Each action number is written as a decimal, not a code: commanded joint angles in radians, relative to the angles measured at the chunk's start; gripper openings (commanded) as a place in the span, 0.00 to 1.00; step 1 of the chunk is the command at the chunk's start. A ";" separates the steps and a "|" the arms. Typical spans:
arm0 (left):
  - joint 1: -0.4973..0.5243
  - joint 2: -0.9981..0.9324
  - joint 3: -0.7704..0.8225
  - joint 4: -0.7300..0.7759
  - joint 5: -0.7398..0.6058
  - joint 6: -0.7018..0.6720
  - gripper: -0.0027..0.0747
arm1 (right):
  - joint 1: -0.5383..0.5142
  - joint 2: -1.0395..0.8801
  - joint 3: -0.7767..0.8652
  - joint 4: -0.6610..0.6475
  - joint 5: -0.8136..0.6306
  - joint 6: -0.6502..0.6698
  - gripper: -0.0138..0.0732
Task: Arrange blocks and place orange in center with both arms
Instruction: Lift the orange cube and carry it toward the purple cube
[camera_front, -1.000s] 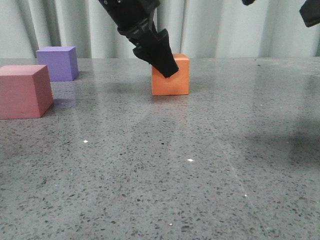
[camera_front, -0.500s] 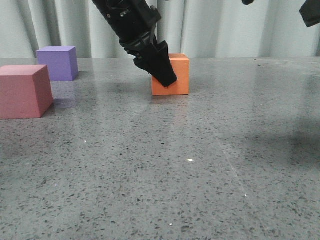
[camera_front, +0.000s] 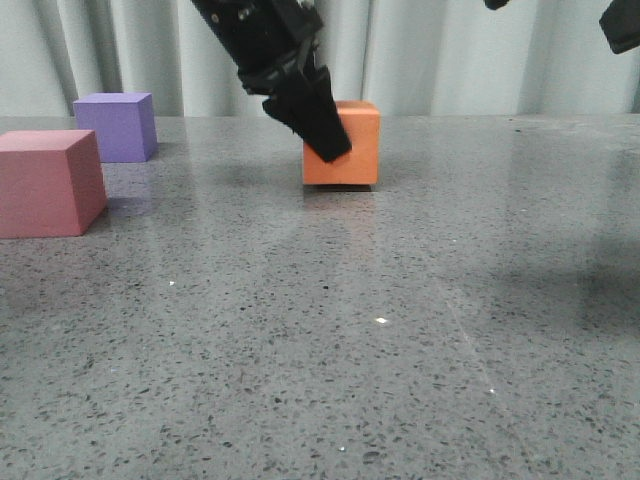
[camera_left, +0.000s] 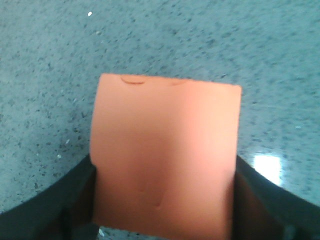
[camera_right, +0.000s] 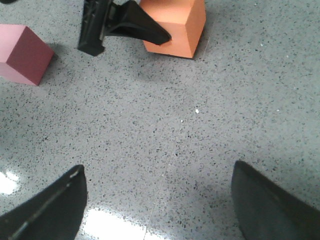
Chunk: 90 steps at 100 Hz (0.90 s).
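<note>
The orange cube (camera_front: 357, 150) is at the table's middle back, and it fills the left wrist view (camera_left: 165, 145). My left gripper (camera_front: 322, 135) is shut on it, with a dark finger (camera_left: 75, 195) pressed on each side. The cube sits at or just above the tabletop. The pink cube (camera_front: 45, 185) is at the near left and the purple cube (camera_front: 117, 125) is behind it at the far left. My right gripper (camera_right: 159, 200) is open and empty, held high over bare table. It shows only at the upper right edge of the front view (camera_front: 622, 25).
The grey speckled tabletop (camera_front: 380, 330) stretches from the cubes to the front edge. A pale curtain (camera_front: 450, 55) hangs behind the table. The right wrist view also shows the orange cube (camera_right: 182, 25), the pink cube (camera_right: 25, 52) and the left gripper (camera_right: 142, 30).
My left gripper dipped down beside the orange cube and closed on it. The cube now sits slightly higher in the front view. The right arm has not moved.
</note>
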<state>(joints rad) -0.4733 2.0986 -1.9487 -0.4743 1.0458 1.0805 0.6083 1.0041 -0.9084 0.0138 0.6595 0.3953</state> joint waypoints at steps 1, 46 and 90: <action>-0.010 -0.071 -0.078 -0.037 0.052 -0.064 0.23 | -0.002 -0.019 -0.024 0.003 -0.072 -0.009 0.84; 0.104 -0.094 -0.305 0.075 0.213 -0.689 0.23 | -0.002 -0.019 -0.024 0.004 -0.082 -0.009 0.84; 0.224 -0.267 -0.259 0.369 0.213 -1.120 0.23 | -0.002 -0.019 -0.024 0.004 -0.089 -0.009 0.84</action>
<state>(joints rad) -0.2516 1.9311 -2.2093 -0.1660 1.2582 0.0400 0.6083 1.0041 -0.9084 0.0138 0.6392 0.3953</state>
